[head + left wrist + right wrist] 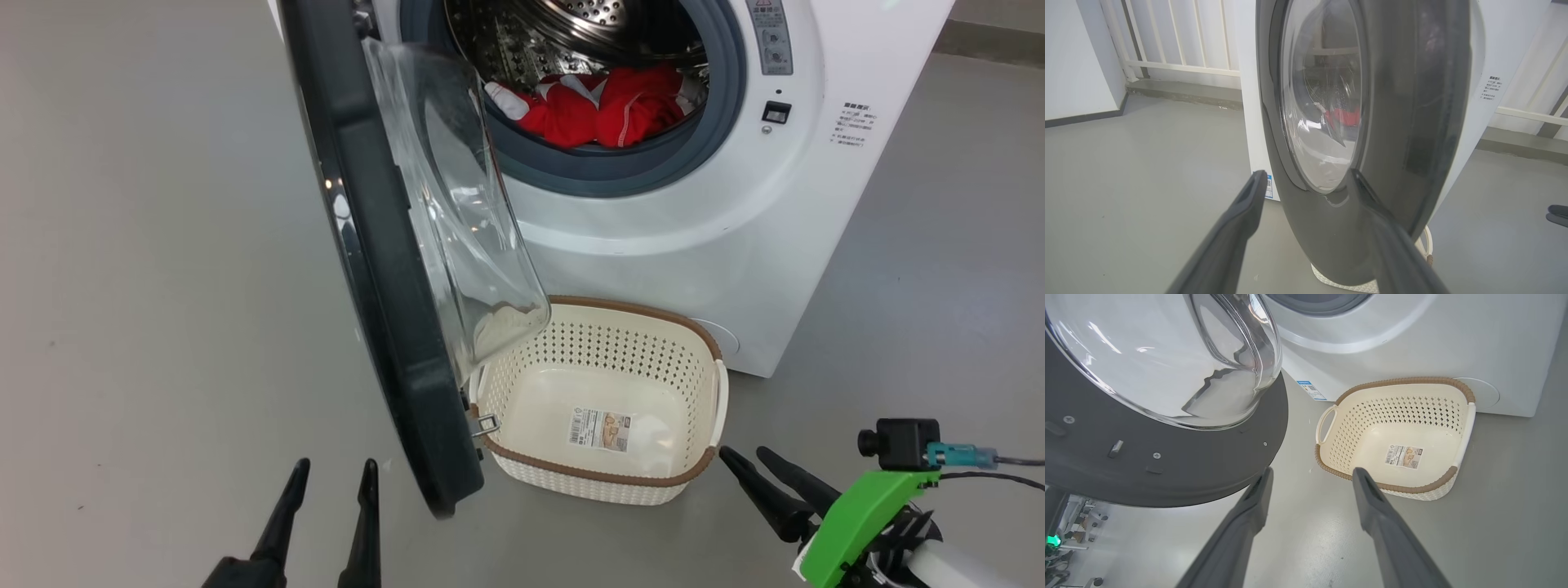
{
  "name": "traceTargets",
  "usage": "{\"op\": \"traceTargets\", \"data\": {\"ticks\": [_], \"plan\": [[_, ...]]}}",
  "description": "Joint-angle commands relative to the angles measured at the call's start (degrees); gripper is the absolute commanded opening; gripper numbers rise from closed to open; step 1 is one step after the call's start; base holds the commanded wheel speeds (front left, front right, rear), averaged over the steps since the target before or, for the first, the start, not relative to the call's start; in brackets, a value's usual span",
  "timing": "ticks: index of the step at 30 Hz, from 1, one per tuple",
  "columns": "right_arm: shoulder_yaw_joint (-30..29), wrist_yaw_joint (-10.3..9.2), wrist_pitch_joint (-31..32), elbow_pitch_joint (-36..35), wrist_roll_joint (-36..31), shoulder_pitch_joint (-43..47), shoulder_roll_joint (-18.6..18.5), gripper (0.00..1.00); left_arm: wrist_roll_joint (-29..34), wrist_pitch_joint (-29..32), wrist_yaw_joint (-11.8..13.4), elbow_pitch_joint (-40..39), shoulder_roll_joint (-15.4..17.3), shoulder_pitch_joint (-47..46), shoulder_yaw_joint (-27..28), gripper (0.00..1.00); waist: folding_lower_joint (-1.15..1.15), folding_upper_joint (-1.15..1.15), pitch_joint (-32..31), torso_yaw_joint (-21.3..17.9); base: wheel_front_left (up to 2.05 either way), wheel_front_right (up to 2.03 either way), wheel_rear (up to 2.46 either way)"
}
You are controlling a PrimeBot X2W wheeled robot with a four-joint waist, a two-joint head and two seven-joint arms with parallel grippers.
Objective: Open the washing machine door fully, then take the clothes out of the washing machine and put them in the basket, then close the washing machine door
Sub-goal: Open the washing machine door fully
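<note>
The washing machine door (380, 269) stands out from the washing machine (694, 245), roughly edge-on to the head camera, with its glass bowl window (457, 212) hanging over the left end of the basket (620, 351). The opening step looks mostly done but perhaps not finished — the door could likely go wider. The clothes (604, 110) lie in a red heap at the bottom of the drum, none taken out. The basket sits on the floor (147, 286) just in front of the machine, with nothing in it but its sticker (600, 430).

The left gripper (337, 465) hovers low by the door's outer side, fingers apart and holding nothing. The right gripper (743, 451) is low beside the basket's right end, fingers likewise apart and empty. Next, I judge, the right arm either nudges the door's inner face further open or rises into the drum for the first garment — keeping clear of the bulging window either way.

The head view gives the drum and clothes directly. The left wrist view gives the door's glossy outer face, a red glimpse through the glass and a white railing (1167, 41) behind. The right wrist view gives the door's inner face with its latch (1115, 448) and screws, plus the whole basket interior
</note>
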Motion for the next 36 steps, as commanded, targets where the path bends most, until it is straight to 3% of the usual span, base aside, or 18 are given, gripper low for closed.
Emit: {"op": "traceTargets", "data": {"ticks": [1, 12, 25, 36], "plan": [[1.28, 0.30, -2.57, -0.18, -0.26, 1.08, -1.45, 1.00, 0.42, -0.53, -0.62, -1.19, 0.47, -0.31, 2.09, 1.00, 0.00, 0.00, 0.08, -0.15, 0.00, 0.00, 0.00], [2.57, 0.30, -9.52, 3.89, -6.50, -0.27, -2.25, 1.00, 0.32, -0.53, -0.52, -1.20, 0.47, -0.45, 2.31, 1.00, 0.00, 0.00, 0.51, -0.60, 0.00, 0.00, 0.00], [-16.05, 0.30, -9.62, 0.20, -24.79, 5.76, 3.87, 1.00, 0.18, -0.53, -0.36, -1.27, 0.47, -0.94, 2.18, 1.00, 0.00, 0.00, 1.24, -0.55, 0.00, 0.00, 0.00], [-22.99, 0.30, -9.63, -2.09, -38.37, 8.90, 8.97, 1.00, 0.17, -0.53, -0.22, -1.25, 0.47, -0.94, 1.83, 1.00, 0.00, 0.00, 1.34, -0.65, 0.00, 0.00, 0.00]]}}
